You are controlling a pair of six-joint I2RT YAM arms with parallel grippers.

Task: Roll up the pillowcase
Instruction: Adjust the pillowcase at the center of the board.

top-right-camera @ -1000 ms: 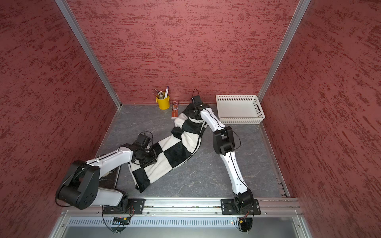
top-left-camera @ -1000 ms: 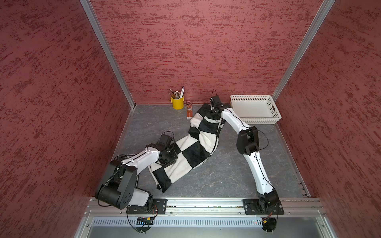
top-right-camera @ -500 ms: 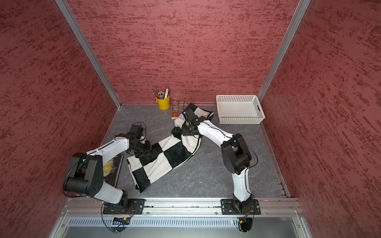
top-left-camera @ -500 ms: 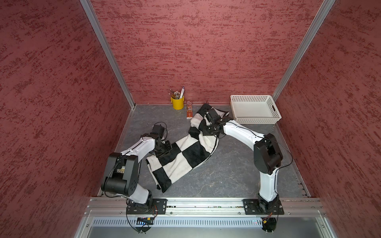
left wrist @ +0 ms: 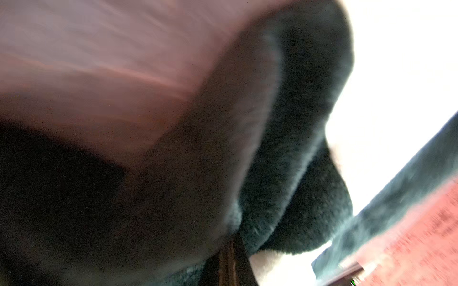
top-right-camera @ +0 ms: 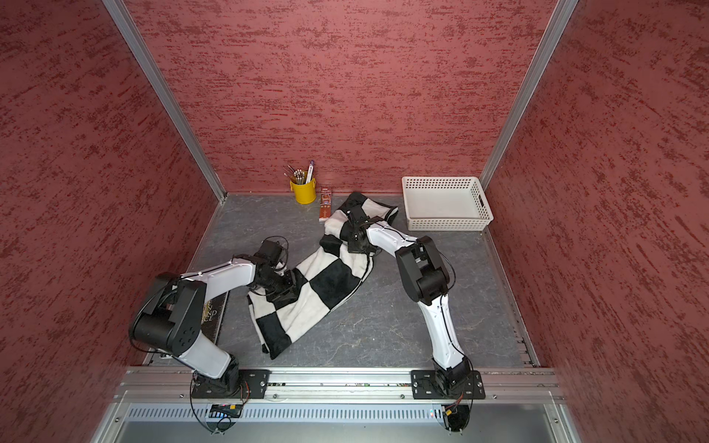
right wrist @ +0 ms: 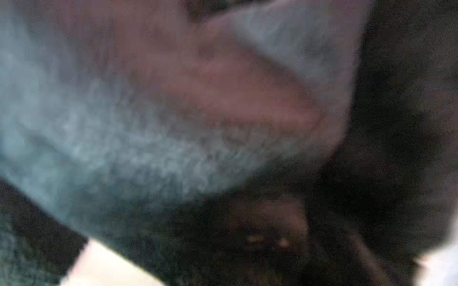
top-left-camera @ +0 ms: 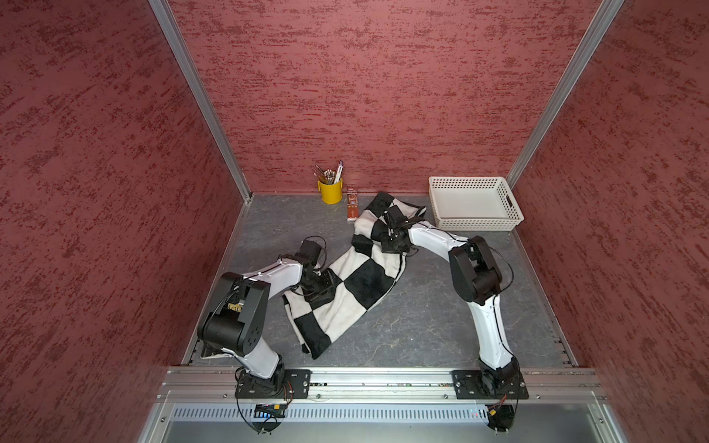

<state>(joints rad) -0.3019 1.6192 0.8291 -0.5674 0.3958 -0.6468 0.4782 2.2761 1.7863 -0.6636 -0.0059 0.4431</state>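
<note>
Plush black-and-white checked pillowcase (top-left-camera: 356, 284) lies as a long crumpled diagonal strip mid counter (top-left-camera: 422, 326), far end bunched near the back wall, near end flat toward the rail; not rolled yet, we judge. Left pincer (top-left-camera: 320, 291) sits on the strip's left edge, pressed together; the left wrist view shows a dark plush fold running right into its tips, so it is pinching the pillowcase. Right pincer (top-left-camera: 389, 230) is buried in the bunched far end, pressed together; the right wrist view is all blurred fur, so we can't confirm cloth is between the jaws. Step in hand, our guess: gather and straighten before rolling. To do it well we'd pull both ends taut, lay the strip flat, roll from one short end and keep the edges even; thick plush will spring open if the grip is loose. White perforated basket (top-left-camera: 475, 222) is just beside the far end, a yellow pencil cup (top-left-camera: 330, 191) and small red box (top-left-camera: 352, 207) at the back wall; print there is too small. Dark book (top-right-camera: 213, 314) under the left arm: gold lettering, maybe "AND", rest hidden.
</note>
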